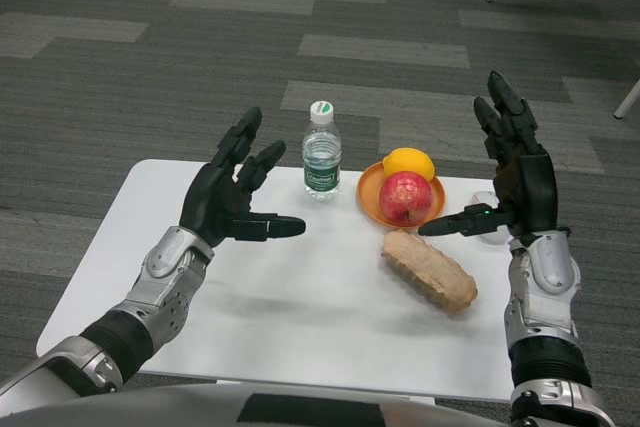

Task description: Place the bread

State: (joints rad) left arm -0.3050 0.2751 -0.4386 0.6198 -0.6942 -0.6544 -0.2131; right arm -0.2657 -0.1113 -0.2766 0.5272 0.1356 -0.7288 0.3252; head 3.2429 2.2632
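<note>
The bread (430, 269) is a long tan loaf (wrapped in clear film, it seems) lying on the white table (280, 317) just in front of the orange plate (371, 197). The left hand (232, 197) and right hand (515, 177) hover with fingers spread, holding nothing.

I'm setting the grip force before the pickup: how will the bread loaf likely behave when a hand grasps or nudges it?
The bread looks like a crusty, elongated loaf, so it is probably light and fairly stiff, though a hard squeeze may dent it. Its rounded sides suggest a sideways nudge could roll it. It lies close to the orange plate, below the right hand, so a push might bump that plate.
</note>
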